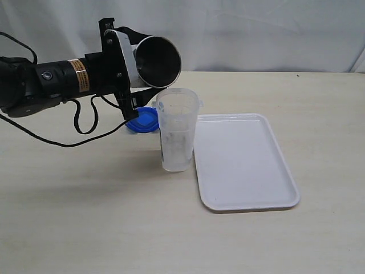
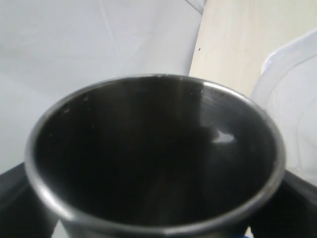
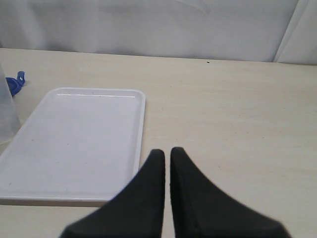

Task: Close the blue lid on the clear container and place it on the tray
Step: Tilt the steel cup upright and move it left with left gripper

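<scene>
"Just left of the tray [image 1: 245, 162], the clear container [image 1: 177, 134] stands upright and open; its blue lid [image 1: 144, 121] lies on the table [image 1: 85, 217] behind it, slightly to the left. How will they handle?"

"Light, thin, slick plastic, I'd judge. Tall and narrow, so tippy: take the container mid-wall, the lid by its rim."

"Which hand?"

"Well, the left gripper [image 1: 137, 71] is clamped round a steel cup [image 1: 159, 60], tipped over the container. The right gripper [image 3: 167, 153] is pinched shut, empty, over the table near the tray."
</scene>
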You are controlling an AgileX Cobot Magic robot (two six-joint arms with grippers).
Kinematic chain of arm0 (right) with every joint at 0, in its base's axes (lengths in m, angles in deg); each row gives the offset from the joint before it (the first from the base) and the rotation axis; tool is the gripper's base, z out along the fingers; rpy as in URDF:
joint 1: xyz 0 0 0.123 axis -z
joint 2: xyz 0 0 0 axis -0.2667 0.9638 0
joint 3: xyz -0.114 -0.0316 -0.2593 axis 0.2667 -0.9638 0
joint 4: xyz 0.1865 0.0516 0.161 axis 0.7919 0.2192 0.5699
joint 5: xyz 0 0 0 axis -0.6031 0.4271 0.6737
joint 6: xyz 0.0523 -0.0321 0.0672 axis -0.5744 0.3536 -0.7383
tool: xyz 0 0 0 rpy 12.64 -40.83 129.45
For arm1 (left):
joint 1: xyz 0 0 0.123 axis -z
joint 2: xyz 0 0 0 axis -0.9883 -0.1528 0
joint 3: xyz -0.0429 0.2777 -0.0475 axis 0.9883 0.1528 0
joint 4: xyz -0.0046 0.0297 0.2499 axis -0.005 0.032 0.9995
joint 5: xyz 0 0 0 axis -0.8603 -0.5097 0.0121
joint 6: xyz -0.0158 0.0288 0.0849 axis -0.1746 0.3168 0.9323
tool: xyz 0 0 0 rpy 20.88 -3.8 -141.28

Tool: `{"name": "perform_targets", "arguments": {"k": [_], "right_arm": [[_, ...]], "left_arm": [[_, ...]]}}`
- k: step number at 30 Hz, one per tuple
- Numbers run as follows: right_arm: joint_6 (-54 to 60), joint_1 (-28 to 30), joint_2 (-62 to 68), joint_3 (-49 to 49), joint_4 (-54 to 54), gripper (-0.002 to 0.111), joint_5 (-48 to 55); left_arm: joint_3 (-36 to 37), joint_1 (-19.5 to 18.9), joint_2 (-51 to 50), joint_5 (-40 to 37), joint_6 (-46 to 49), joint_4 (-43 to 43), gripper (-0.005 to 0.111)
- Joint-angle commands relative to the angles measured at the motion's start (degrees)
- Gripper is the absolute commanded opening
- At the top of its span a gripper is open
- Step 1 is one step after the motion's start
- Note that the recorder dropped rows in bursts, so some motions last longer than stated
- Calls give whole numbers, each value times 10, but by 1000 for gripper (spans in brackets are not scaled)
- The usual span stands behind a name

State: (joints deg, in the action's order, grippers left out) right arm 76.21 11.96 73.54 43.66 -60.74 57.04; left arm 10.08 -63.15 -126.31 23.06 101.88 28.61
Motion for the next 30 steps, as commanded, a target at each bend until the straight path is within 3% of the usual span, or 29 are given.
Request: {"name": "perform_targets", "arguments": {"k": [1,16,23,30], "right_arm": [[-1,0,-3,-2,4,4,-2],[-1,0,-3,-2,4,4,-2],[-1,0,-3,-2,4,4,-2],[-1,0,-3,-2,4,4,-2]], "left_arm": [[-10,0,14,30,-51,-17,0],[-10,-1,14,26,-293,-40,0],[-10,-3,14,-76,-363,-137,0],[-10,-72,14,-53,-527,-134,0]]}}
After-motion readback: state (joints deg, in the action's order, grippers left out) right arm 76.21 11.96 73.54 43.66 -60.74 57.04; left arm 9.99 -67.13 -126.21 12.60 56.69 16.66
